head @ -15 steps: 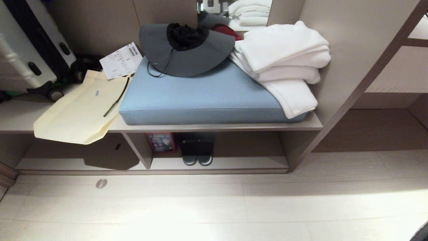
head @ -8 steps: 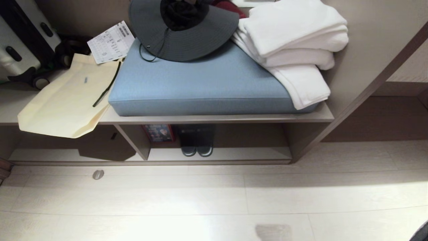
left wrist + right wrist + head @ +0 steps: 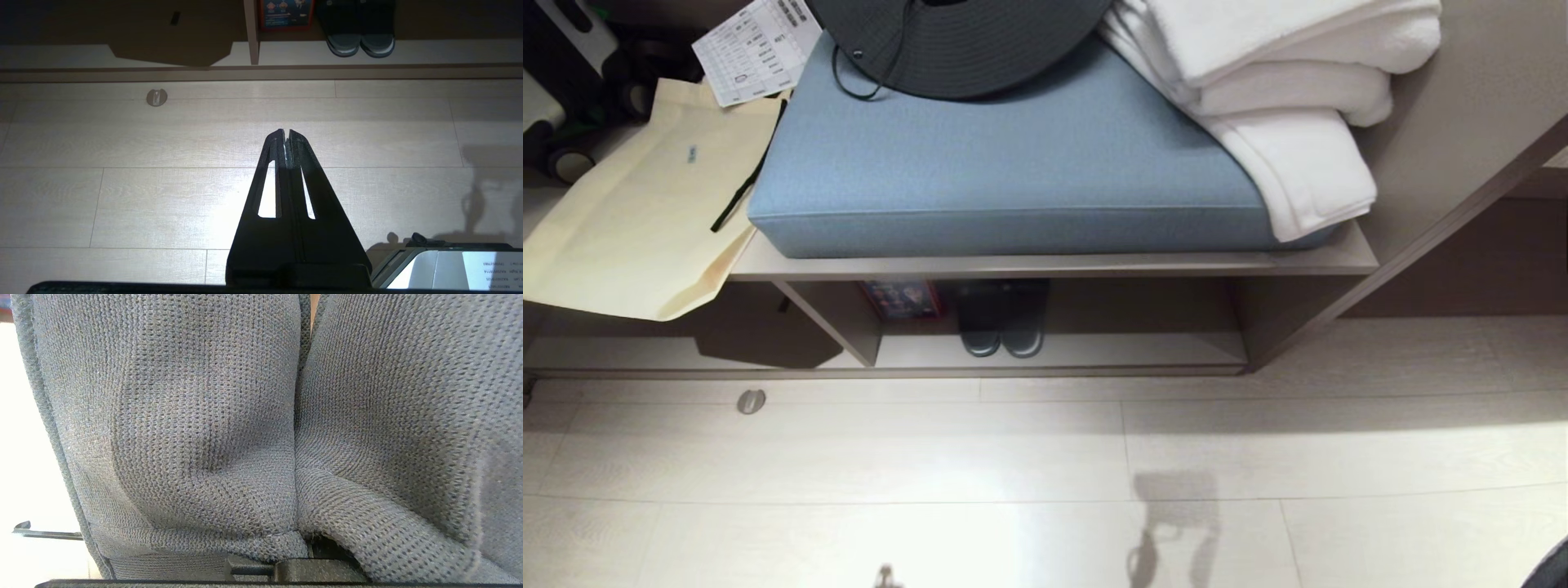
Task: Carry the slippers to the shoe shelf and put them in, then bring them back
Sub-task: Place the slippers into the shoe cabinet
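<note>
Filling the right wrist view, grey knit slippers sit pinched in the right gripper; left gripper pressed together above floor, shoe shelf at twelve o'clock.

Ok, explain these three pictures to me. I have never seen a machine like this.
It is a wheeled robot with two arms, and each picture comes from one of its cameras. The head camera looks down at a bench: a blue cushion, a grey hat, white towels and a cream bag lie on it. Underneath is the shoe shelf, with a dark closed-toe pair inside. The left wrist camera shows the left arm's fingers pressed shut and empty above the floor. The right wrist camera sees only grey knitted fabric, apparently the slippers, held right in front of it.
</note>
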### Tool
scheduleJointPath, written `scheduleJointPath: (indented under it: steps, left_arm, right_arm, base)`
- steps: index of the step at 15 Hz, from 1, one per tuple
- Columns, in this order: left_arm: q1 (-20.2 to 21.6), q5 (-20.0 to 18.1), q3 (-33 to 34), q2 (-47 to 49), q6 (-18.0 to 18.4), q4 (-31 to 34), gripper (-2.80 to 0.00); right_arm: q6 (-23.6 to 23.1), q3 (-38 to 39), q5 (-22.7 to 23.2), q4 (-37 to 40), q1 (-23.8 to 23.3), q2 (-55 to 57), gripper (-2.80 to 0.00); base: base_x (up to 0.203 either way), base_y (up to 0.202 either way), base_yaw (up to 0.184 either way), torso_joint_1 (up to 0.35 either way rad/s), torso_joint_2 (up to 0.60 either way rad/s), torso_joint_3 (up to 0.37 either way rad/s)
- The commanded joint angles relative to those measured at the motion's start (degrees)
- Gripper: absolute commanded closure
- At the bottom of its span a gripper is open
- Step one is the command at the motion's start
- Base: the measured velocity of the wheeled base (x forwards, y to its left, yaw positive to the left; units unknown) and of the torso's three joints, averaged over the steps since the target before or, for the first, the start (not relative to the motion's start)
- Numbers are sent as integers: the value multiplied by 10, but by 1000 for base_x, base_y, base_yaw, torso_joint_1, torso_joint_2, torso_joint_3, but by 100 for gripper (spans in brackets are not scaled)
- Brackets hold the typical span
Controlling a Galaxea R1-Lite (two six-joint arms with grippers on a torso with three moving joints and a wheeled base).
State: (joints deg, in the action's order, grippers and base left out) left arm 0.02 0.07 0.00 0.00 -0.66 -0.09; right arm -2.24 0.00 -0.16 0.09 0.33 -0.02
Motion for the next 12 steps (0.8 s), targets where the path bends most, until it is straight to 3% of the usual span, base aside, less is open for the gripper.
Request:
scheduleJointPath:
  steps: [1,12]
  left_arm:
    - [0,0,0,0,0,0,0]
    - [0,0,0,0,0,0,0]
  right_arm:
    - [0,0,0,0,0,0,0]
    - [-2,0,2,0,0,1,0]
  base:
    - [0,0,0,-1,3,-194]
    - [0,0,0,2,4,-198]
